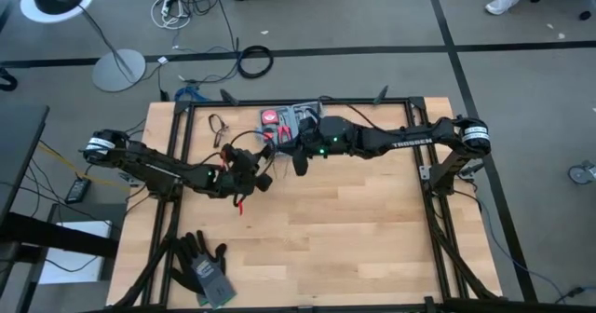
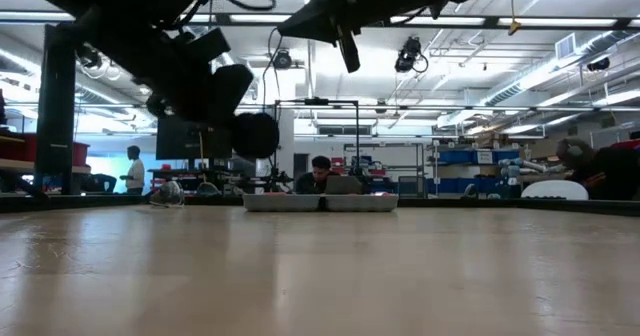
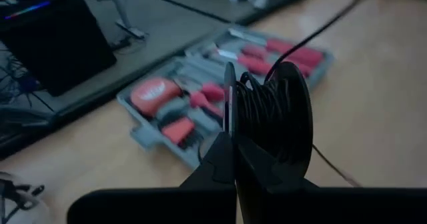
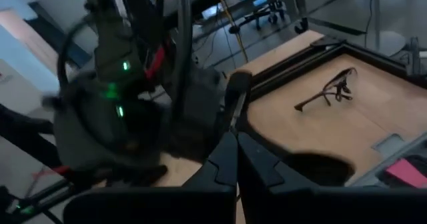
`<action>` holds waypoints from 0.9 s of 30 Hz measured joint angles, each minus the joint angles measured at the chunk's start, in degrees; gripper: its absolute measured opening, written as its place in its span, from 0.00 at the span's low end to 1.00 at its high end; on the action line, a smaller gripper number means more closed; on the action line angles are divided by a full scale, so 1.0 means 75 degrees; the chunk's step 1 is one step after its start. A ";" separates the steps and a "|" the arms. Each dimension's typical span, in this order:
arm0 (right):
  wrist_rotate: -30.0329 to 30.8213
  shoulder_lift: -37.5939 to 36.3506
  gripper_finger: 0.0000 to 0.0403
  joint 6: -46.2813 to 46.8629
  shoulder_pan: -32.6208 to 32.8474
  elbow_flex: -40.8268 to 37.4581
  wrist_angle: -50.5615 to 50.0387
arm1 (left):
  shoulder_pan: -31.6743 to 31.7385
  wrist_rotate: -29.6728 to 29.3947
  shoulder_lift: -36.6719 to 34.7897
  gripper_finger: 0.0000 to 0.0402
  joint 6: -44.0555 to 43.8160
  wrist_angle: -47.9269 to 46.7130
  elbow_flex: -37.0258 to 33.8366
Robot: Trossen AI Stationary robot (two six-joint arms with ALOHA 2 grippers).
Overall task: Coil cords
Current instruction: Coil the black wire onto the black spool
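The left claw [image 3: 233,154] grasps the coiled cords [image 3: 270,114]; the clenched right claw [image 1: 300,164] (holding the loose strand) hangs just beside.

both arms are dark, jointed and draped with black cables. the right arm [image 1: 400,142] bears white "trossen" lettering and a green light beside it.

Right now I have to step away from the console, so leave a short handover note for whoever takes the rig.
Left gripper: jaws shut on the coiled cord, held above the table just in front of the tool kit.
Right gripper: jaws shut on the cord's loose strand, hanging close beside the left one, near the tool kit.
Done: most of the cord is wound into a bundle.
Left: a loose strand runs off from the bundle; wind it in and set the coil down.
Safety glasses lie at the back-left.
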 joint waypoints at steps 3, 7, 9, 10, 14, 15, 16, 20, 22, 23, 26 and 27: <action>0.0282 0.0001 0.00 -0.0238 0.0271 0.0000 -0.0018 | 0.0021 -0.0165 0.0000 0.00 0.0014 0.0358 0.0037; 0.0821 0.0001 0.00 -0.0681 0.0593 0.0000 -0.0013 | 0.0018 -0.0308 0.0000 0.00 0.0017 0.0843 0.0037; 0.1167 0.0001 0.00 -0.0963 0.0750 -0.0066 0.0227 | 0.0018 -0.0308 0.0000 0.00 0.0038 0.1044 0.0037; 0.1363 0.0001 0.00 -0.1097 0.0811 -0.0170 0.0464 | 0.0018 -0.0300 0.0000 0.00 0.0088 0.1159 0.0037; 0.1664 -0.0127 0.00 -0.1509 0.0837 -0.0707 0.1433 | 0.0016 0.0277 0.0000 0.00 0.0408 0.1534 0.0037; 0.1540 -0.0188 0.00 -0.1552 0.0782 -0.0791 0.1660 | 0.0016 0.0436 0.0000 0.00 0.0416 0.1587 0.0037; 0.1363 -0.0235 0.00 -0.1635 0.0727 -0.0871 0.1994 | 0.0013 0.0525 0.0000 0.00 0.0416 0.1594 0.0037; 0.0626 -0.0263 0.00 -0.2133 0.0629 -0.1132 0.3217 | 0.0013 0.0856 0.0000 0.00 0.0449 0.1932 0.0037; 0.0482 -0.0261 0.00 -0.2236 0.0605 -0.1137 0.3109 | 0.0013 0.1035 0.0000 0.00 0.0665 0.2379 0.0037; 0.0430 -0.0263 0.00 -0.2253 0.0603 -0.1138 0.2961 | 0.0013 0.1124 0.0000 0.00 0.0796 0.2618 0.0037; 0.0391 -0.0261 0.00 -0.2283 0.0647 -0.1367 0.2876 | 0.0013 0.1250 0.0000 0.00 0.1016 0.3129 0.0037; 0.0393 -0.0258 0.00 -0.2290 0.0669 -0.1527 0.3059 | 0.0016 0.1249 0.0000 0.00 0.1037 0.3202 0.0037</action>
